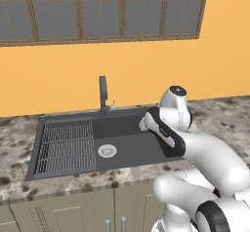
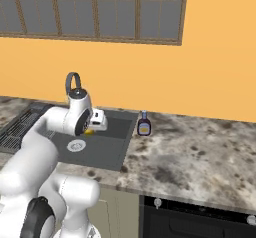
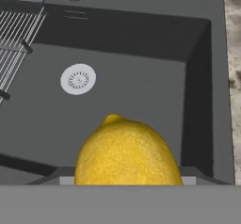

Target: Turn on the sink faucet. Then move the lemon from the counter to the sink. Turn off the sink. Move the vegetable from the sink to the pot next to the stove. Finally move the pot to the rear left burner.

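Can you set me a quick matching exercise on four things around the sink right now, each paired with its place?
Things:
1. lemon
2. drain
3. wire rack
4. sauce bottle

Places:
A. left half of the sink
B. on the counter right of the sink
C. at the gripper, above the basin
D. basin floor

Pairs: 1-C, 2-D, 3-A, 4-B

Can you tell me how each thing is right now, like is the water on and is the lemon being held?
Slim dark grey faucet: upright, no water visible.
Bright yellow lemon: held above the basin.
Hand: shut on the lemon.
Dark grey sink: nothing inside yet.
Small brown sauce bottle: upright on the counter.
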You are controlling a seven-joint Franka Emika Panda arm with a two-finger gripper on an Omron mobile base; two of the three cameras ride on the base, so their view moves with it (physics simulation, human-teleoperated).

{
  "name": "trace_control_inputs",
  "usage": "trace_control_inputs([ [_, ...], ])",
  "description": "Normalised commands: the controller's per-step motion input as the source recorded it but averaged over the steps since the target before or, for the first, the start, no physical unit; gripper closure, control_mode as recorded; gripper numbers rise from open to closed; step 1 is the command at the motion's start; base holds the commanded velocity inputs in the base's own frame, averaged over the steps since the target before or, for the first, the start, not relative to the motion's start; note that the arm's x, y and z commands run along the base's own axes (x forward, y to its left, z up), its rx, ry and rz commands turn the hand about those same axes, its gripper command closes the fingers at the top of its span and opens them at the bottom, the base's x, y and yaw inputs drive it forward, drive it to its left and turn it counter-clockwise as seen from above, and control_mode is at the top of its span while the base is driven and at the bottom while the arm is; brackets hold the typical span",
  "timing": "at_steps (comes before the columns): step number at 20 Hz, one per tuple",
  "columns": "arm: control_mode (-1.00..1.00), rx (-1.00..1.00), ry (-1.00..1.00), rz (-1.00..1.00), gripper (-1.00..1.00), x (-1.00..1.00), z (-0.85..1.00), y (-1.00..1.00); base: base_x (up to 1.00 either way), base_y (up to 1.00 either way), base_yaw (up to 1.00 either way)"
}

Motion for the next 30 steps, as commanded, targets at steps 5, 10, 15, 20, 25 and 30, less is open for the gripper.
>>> trace_control_inputs([
  [5,1.0,-0.01,-0.02,0.0,1.0,-0.01,0.0,0.0,-0.25,0.0,-0.04],
  [10,1.0,0.0,0.0,0.0,1.0,0.0,0.0,0.0,-0.45,-0.06,-0.41],
  [15,1.0,0.0,0.0,0.0,1.0,0.0,0.0,0.0,-0.25,-0.05,-0.62],
  [20,1.0,0.0,0.0,0.0,1.0,0.0,0.0,0.0,-0.1,-0.03,-0.66],
  [25,1.0,0.0,0.0,0.0,1.0,0.0,0.0,0.0,-0.01,-0.07,-0.65],
  [30,1.0,0.0,0.0,0.0,1.0,0.0,0.0,0.0,0.0,-0.15,-0.64],
])
